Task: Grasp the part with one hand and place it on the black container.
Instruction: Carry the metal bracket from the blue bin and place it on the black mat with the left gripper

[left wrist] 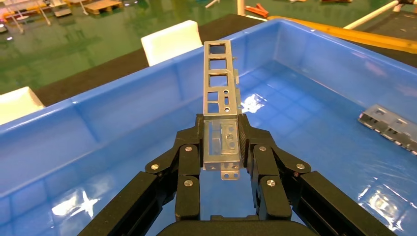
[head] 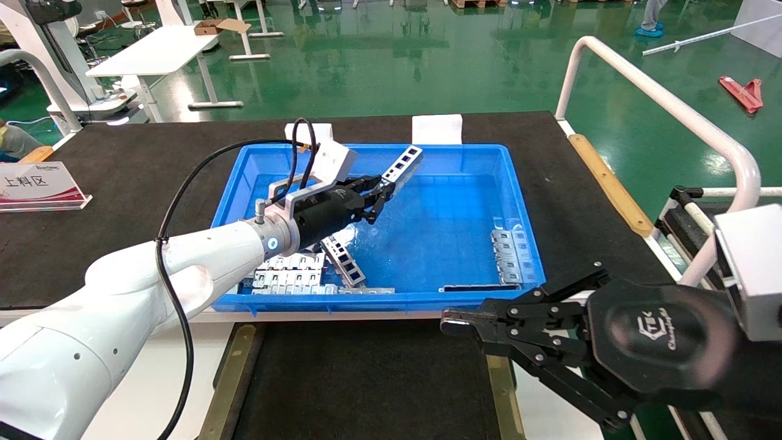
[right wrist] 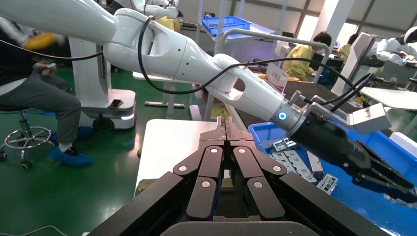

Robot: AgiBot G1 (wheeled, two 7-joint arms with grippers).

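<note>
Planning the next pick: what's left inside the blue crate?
Blue crate holds white slotted plates, a windowed strip, grey pieces. Left hand hides whatever lies beneath it.

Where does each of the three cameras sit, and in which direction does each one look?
Head view: from the head, forward and down at the blue crate, black container and both arms.
Left wrist view: on the left wrist, along the left gripper, jaws shut on the part above the crate.
Right wrist view: on the right wrist, along the shut right gripper, across to the left arm.
Shared: the left gripper holding the part appears in head and left wrist views.
</note>
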